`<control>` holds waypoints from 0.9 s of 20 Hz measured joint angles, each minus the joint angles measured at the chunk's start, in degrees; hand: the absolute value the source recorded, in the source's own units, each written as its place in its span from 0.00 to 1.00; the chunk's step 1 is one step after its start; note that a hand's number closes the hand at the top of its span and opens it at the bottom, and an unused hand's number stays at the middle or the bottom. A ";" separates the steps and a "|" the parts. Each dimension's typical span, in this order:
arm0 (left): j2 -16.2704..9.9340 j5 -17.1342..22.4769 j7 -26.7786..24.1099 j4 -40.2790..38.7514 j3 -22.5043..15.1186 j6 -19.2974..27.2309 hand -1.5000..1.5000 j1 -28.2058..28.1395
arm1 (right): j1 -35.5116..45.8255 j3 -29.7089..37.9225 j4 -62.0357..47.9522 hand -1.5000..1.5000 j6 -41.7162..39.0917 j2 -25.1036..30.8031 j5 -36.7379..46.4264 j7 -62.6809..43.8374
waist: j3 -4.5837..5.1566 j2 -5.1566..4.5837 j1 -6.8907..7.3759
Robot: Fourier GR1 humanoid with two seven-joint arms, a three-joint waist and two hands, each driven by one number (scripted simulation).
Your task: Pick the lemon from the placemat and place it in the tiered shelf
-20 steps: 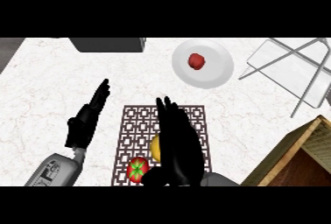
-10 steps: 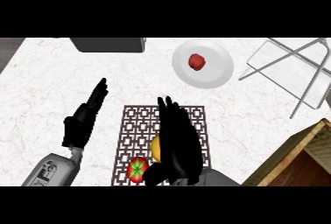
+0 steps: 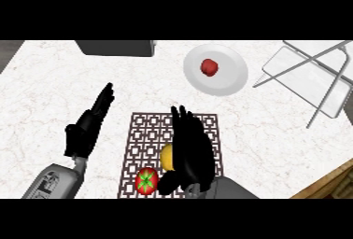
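The yellow lemon (image 3: 166,157) lies on the brown lattice placemat (image 3: 148,135), mostly hidden under my right hand (image 3: 189,149). That hand hovers over the mat with its fingers stretched forward and its thumb down near a red tomato (image 3: 146,181); the fingers are straight, not curled round the lemon. The tiered shelf (image 3: 310,77), grey wire with pale trays, stands at the far right. My left hand (image 3: 88,126) rests open on the counter left of the mat, fingers pointing away.
A white plate (image 3: 231,77) holding a small dark red fruit (image 3: 209,67) sits behind the mat. A dark grey box (image 3: 116,47) is at the back edge. A wooden object (image 3: 331,189) shows at the lower right corner.
My right hand has slid slightly back toward the near edge over the lemon. The left hand is unchanged.
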State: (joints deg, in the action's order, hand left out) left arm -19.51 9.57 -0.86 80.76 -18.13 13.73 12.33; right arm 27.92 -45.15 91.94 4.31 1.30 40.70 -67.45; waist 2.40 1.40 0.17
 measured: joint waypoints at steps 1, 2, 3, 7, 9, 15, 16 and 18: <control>-0.10 -0.02 0.03 0.04 0.11 -0.18 0.50 0.06 | 0.08 0.22 -0.93 0.00 0.04 -0.37 -0.04 0.17 | -0.12 -0.10 0.07; 0.17 -0.19 0.02 0.07 0.01 -0.06 0.50 0.03 | -0.09 0.07 -1.32 0.00 0.05 -0.86 -0.13 0.00 | -0.24 -0.17 0.09; 0.28 -0.18 -0.15 0.10 0.05 -0.14 0.50 -0.32 | -0.18 0.57 -1.74 0.00 -0.12 -1.13 -0.21 0.14 | -0.46 -0.30 0.10; 1.02 -0.90 -0.37 -0.44 0.33 -0.14 0.50 0.00 | -2.44 -0.02 -3.37 0.00 0.23 -0.85 1.73 1.10 | -1.60 -0.91 -0.07; 1.02 -1.06 0.20 -0.27 0.71 -0.42 0.50 0.42 | -1.96 -0.06 -4.73 0.00 0.59 -0.55 1.42 1.09 | -1.52 -0.99 0.04; 1.57 -2.08 1.13 0.88 1.00 -1.03 0.50 -0.07 | -3.63 -0.27 -5.92 0.00 1.53 -1.09 1.86 1.84 | -1.45 -0.95 0.14; 1.89 -2.51 0.98 0.82 0.87 -0.88 0.50 -0.30 | -3.69 -0.60 -6.40 0.00 1.89 -1.13 1.73 1.94 | -1.44 -0.95 0.18; 1.98 -2.49 1.23 0.83 1.48 -1.40 0.50 0.00 | -3.80 -0.78 -6.92 0.00 2.37 -1.27 1.71 2.19 | -1.44 -0.96 0.18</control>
State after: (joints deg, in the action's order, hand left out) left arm -17.53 7.09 0.37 81.59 -16.64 12.33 12.33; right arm 24.12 -45.94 85.02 6.68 0.03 42.41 -65.25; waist 0.96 0.45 0.35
